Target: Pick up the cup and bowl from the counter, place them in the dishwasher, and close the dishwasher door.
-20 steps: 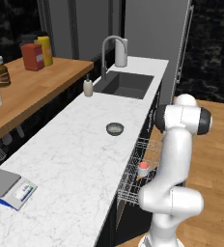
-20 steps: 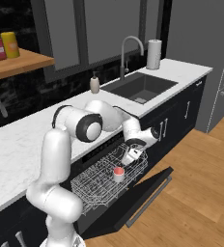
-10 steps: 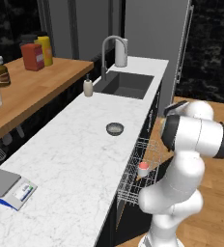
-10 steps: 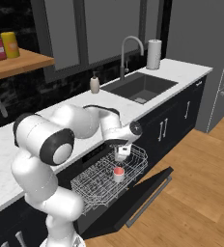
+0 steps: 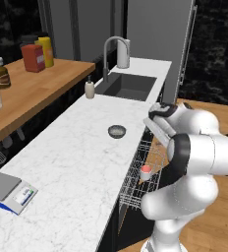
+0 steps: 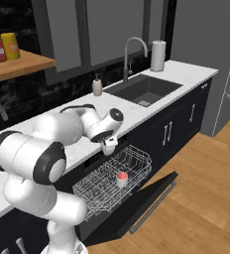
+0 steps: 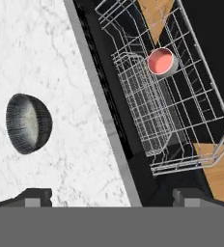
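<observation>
Two dark fingertips (image 7: 36,197) of the end effector (image 6: 109,147) stand wide apart with nothing between them, poised above the front edge of the tabletop (image 5: 71,162) where it meets the open dishwasher (image 6: 112,188). Directly outward on one side lies the bowl (image 7: 29,123) — resting alone on the white marble, well apart from the sink (image 5: 128,86) and near the tabletop edge. On the other side, the cup (image 7: 161,62) sits upright in the white wire rack (image 7: 157,96), red-pink interior facing up; this item appears already loaded. The dishwasher door (image 6: 137,201) hangs partly lowered below the rack. Remaining work, by judgement: bowl transfer, then door closure. Handling assessment for the bowl: rigid, probably light, with a finely ribbed wall that could still slip under a shallow pinch. Recommended hold — one finger inside the rim and one outside, closing across the wall rather than spanning the full diameter. Its shallow profile offers little height, so the approach should be near vertical, with the fingers brought close to the marble before closing.
</observation>
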{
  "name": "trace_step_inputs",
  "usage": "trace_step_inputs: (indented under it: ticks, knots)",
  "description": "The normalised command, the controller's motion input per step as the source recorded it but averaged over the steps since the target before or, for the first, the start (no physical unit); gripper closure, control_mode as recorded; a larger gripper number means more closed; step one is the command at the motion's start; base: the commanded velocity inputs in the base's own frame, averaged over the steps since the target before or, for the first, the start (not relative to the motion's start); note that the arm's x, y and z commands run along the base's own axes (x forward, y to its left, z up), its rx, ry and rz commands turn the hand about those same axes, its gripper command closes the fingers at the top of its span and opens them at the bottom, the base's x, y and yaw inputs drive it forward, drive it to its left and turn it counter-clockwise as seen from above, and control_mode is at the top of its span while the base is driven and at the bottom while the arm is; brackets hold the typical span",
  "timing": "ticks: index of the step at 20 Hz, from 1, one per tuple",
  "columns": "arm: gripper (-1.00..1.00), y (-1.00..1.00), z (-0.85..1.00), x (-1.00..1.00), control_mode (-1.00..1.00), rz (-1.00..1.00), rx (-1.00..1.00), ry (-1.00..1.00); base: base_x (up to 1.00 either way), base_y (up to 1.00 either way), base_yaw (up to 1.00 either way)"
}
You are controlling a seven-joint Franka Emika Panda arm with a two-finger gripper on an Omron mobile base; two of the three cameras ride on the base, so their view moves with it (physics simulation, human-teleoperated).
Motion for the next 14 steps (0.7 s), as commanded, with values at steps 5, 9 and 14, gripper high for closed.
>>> trace_step_inputs:
  ticks: [5, 9, 14]
  knots:
    - [-1.0, 0.43, 0.14, 0.4, -1.0, 0.22, -0.06, 0.05, 0.0, 0.0, 0.0]
    - [-1.0, 0.34, 0.0, 0.3, -1.0, 0.18, -0.04, 0.08, 0.0, 0.0, 0.0]
    - [-1.0, 0.37, -0.04, 0.26, -1.0, 0.14, -0.05, 0.06, 0.0, 0.0, 0.0]
